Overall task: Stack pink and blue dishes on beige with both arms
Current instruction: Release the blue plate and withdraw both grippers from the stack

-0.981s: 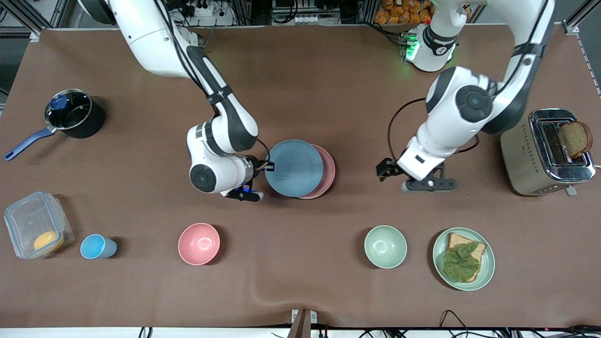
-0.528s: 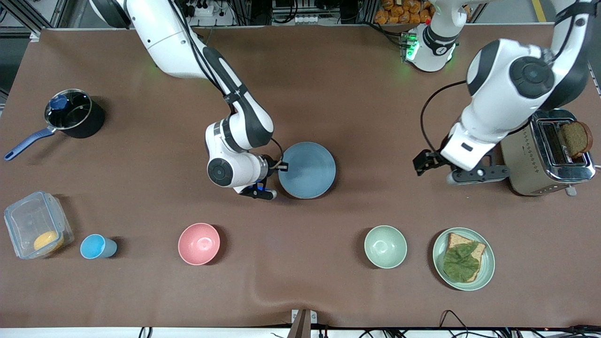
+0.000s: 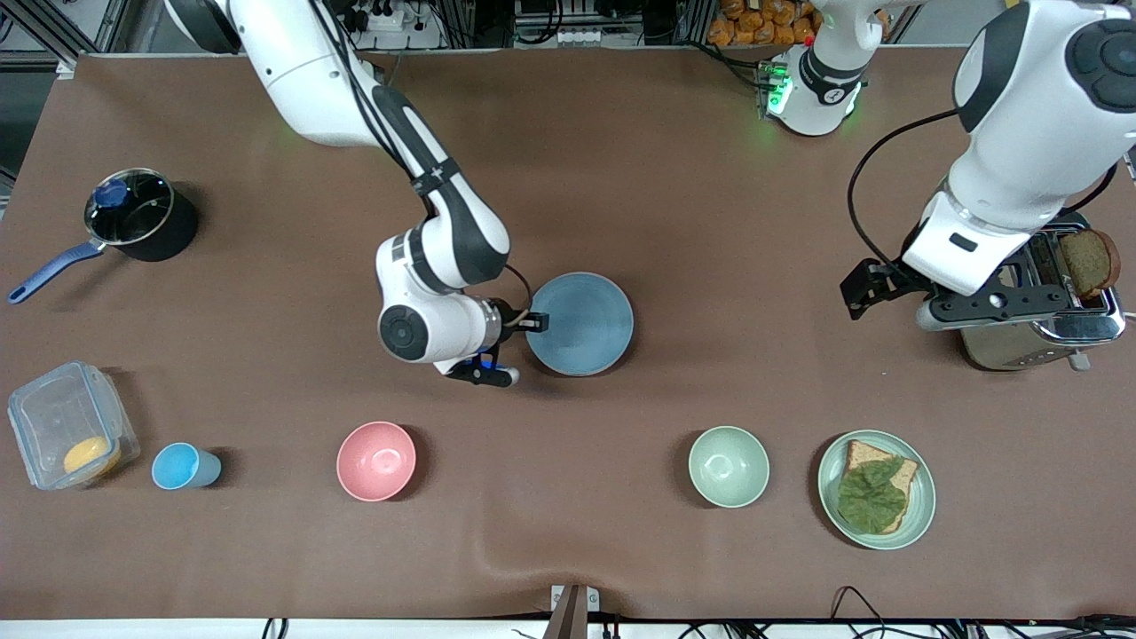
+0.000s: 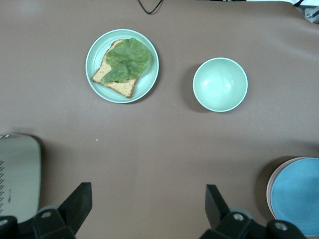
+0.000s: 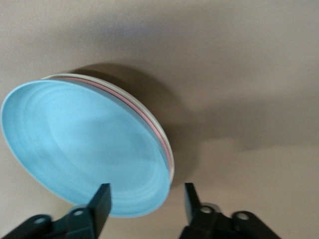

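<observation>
The light blue matte plate (image 3: 579, 323) tops the pink plate (image 5: 158, 130) and cream-beige plate (image 5: 130, 98); stacking looks complete. The right pincer (image 3: 517, 322) is spread at the stack's rim. The left pincer (image 3: 874, 286), spread and empty, is still moving over the table (image 3: 621, 177) beside the toaster (image 3: 1029, 302).

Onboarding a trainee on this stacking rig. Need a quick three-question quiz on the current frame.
1. True or false: the left tool grips a plate.
2. Which plate tops the stack? A pink, B blue, C beige.
3. Fill in: the right tool is open at the stack's ____.
Key: 1 false, it moves open and empty over the table beside the toaster. 2 B. 3 rim.
</observation>
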Motion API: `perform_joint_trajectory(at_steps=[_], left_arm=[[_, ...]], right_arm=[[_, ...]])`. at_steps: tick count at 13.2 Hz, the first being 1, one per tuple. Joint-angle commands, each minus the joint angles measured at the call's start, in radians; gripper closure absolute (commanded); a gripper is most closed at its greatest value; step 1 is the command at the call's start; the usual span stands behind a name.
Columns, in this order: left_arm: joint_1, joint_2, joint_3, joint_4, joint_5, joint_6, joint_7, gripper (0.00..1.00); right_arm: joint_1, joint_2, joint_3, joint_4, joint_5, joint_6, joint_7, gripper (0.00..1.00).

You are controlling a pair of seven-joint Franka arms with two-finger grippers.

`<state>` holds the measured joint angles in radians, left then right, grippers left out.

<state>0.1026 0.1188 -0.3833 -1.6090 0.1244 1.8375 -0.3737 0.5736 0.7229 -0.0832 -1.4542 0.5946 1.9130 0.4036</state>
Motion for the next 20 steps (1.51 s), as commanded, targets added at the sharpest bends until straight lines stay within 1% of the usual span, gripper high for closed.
perform_joint_trajectory(at_steps=[1, 3, 4, 6, 7, 9, 10, 11, 12, 13, 14, 15, 18, 19, 20], left_arm=[[0.002, -0.001, 0.007, 0.063, 0.020, -0.095, 0.018, 0.00], [0.009, -0.008, 0.009, 0.083, 0.011, -0.125, 0.019, 0.00], [0.018, -0.011, 0.008, 0.095, 0.009, -0.142, 0.019, 0.00], [0.023, -0.027, 0.007, 0.100, 0.008, -0.156, 0.038, 0.00], [0.040, -0.040, 0.012, 0.100, 0.003, -0.156, 0.057, 0.00], [0.060, -0.053, 0.020, 0.103, -0.021, -0.162, 0.125, 0.00], [0.037, -0.063, 0.071, 0.104, -0.037, -0.164, 0.160, 0.00], [-0.015, -0.070, 0.130, 0.103, -0.055, -0.165, 0.176, 0.00], [-0.047, -0.073, 0.168, 0.101, -0.058, -0.165, 0.180, 0.00], [-0.056, -0.074, 0.176, 0.100, -0.058, -0.170, 0.185, 0.00], [-0.058, -0.076, 0.176, 0.100, -0.058, -0.185, 0.187, 0.00], [-0.069, -0.082, 0.179, 0.100, -0.058, -0.191, 0.187, 0.00], [-0.070, -0.090, 0.187, 0.098, -0.060, -0.208, 0.188, 0.00], [-0.069, -0.090, 0.185, 0.098, -0.060, -0.219, 0.188, 0.00], [-0.069, -0.090, 0.184, 0.100, -0.060, -0.227, 0.190, 0.00]], right_arm=[[-0.104, -0.045, -0.015, 0.069, -0.105, -0.182, -0.002, 0.00], [-0.170, -0.080, -0.024, 0.103, -0.243, -0.279, -0.023, 0.00], [-0.216, -0.106, -0.023, 0.103, -0.287, -0.320, -0.067, 0.00], [-0.306, -0.135, -0.026, 0.103, -0.320, -0.397, -0.197, 0.00], [-0.346, -0.155, -0.030, 0.097, -0.352, -0.405, -0.235, 0.00], [-0.411, -0.186, -0.032, 0.095, -0.453, -0.408, -0.319, 0.00], [-0.446, -0.197, -0.032, 0.095, -0.478, -0.408, -0.366, 0.00], [-0.486, -0.210, -0.032, 0.095, -0.498, -0.408, -0.420, 0.00], [-0.504, -0.229, -0.033, 0.095, -0.510, -0.408, -0.446, 0.00], [-0.505, -0.261, -0.041, 0.087, -0.533, -0.401, -0.465, 0.00], [-0.502, -0.304, -0.041, 0.072, -0.580, -0.397, -0.463, 0.00], [-0.505, -0.350, -0.041, 0.052, -0.608, -0.394, -0.463, 0.00], [-0.535, -0.549, -0.038, -0.089, -0.615, -0.325, -0.463, 0.00], [-0.547, -0.584, -0.036, -0.100, -0.613, -0.327, -0.465, 0.00], [-0.551, -0.600, -0.035, -0.095, -0.613, -0.330, -0.470, 0.00]])
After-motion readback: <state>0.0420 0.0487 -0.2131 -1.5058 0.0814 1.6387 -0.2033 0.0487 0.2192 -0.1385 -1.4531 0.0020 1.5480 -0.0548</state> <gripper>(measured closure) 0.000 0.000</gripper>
